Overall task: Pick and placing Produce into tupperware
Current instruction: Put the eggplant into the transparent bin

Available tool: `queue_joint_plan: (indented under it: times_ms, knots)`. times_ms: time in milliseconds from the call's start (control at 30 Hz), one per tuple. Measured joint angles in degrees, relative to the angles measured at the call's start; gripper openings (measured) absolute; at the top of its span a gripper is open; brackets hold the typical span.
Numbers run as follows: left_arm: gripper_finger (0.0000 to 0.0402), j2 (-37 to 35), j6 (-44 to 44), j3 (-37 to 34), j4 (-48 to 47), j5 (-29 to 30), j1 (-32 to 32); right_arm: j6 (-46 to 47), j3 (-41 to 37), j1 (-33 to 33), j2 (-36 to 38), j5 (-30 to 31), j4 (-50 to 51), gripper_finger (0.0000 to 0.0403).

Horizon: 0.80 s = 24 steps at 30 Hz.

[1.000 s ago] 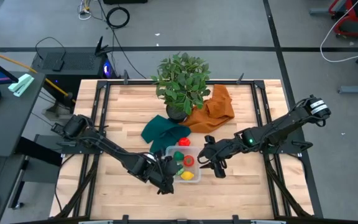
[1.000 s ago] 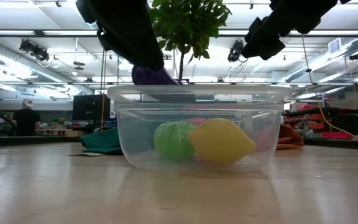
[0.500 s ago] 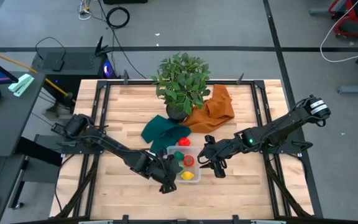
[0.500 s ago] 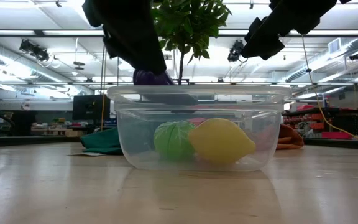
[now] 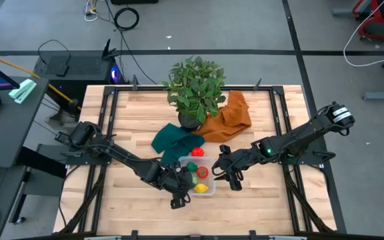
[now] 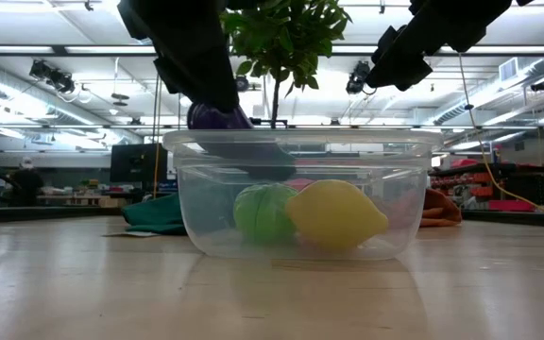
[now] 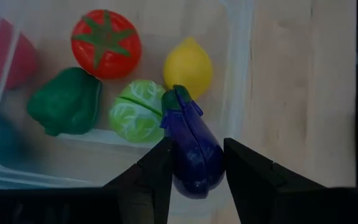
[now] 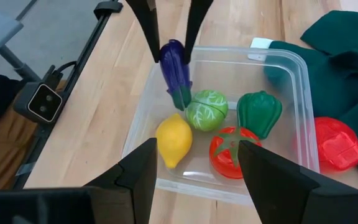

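While the tupperware [image 8: 291, 112] is seen near the table's front edge beside the green cloth [image 5: 172, 139], a purple eggplant [image 7: 191, 146] is gripped over its rim by the left gripper [image 7: 194, 163]; the right gripper [image 8: 194, 165] hovers alongside, fingers spread and empty.

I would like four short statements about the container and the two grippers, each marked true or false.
1. The left gripper holds a purple eggplant between its fingers. True.
2. The eggplant already lies flat on the bottom of the tupperware. False: it hangs over the container's edge, still gripped.
3. A lemon, a cabbage, a green pepper and a tomato lie inside the tupperware. True.
4. The right gripper is shut on the lemon. False: it is open and holds nothing.
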<state>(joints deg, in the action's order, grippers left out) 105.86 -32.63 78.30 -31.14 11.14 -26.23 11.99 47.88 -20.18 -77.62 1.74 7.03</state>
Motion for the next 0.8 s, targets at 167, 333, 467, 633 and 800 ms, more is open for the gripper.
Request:
queue_joint_plan:
  times_ms: [167, 333, 467, 633, 800]
  knots:
    - [0.0135, 0.02, 0.42, 0.00, -0.58, -2.52, 1.08, 0.00, 0.00, 0.00, 0.00, 0.00, 0.00, 0.0186]
    - [0.0143, 0.02, 1.34, 0.00, -0.98, -3.85, 2.46, 0.00, 0.00, 0.02, 0.00, -0.02, 0.00, 0.0186]
    - [0.0137, 0.02, 1.85, 0.00, -1.01, -4.85, 3.26, 0.04, 0.00, 0.02, 0.00, -0.36, 0.02, 0.0186]
    - [0.0134, 0.95, 2.30, -0.01, -1.26, -9.75, 3.94, 0.28, 0.00, 0.00, 0.00, -0.85, 0.02, 0.0186]
    - [0.0145, 2.91, 2.22, 0.00, -2.17, -11.15, 5.08, 0.28, 0.00, 0.00, 0.00, -0.87, -0.03, 0.0186]
